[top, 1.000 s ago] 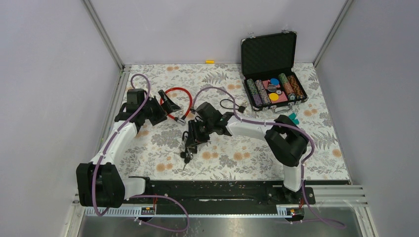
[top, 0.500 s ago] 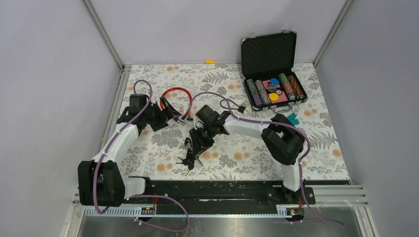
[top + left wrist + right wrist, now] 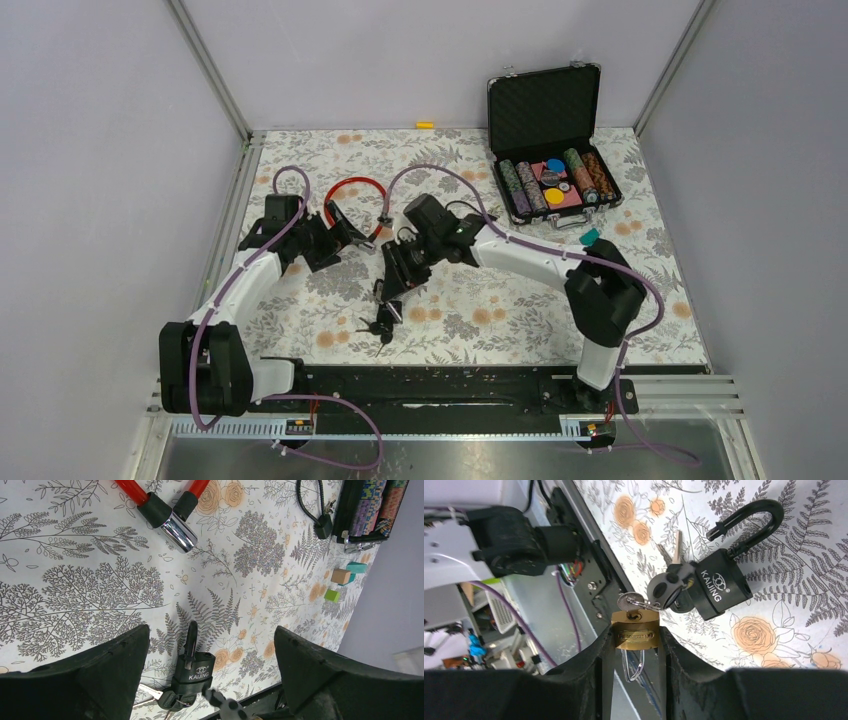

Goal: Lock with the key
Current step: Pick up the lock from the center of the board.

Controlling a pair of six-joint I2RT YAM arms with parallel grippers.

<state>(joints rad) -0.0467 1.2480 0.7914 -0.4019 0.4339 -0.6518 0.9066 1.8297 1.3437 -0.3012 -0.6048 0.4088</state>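
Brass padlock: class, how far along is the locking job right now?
Done: the right tool grips the brass padlock, a key seated in its keyhole. In hand: no tool holds that key; the left tool hangs open, empty. Left: the black padlock lies on the table, shackle open.

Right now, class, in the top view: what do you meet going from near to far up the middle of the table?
black KAIJING padlock → right hand holding a brass padlock → red cable lock → small yellow object

Overhead camera looks down; close wrist cameras share the black padlock (image 3: 194, 672).
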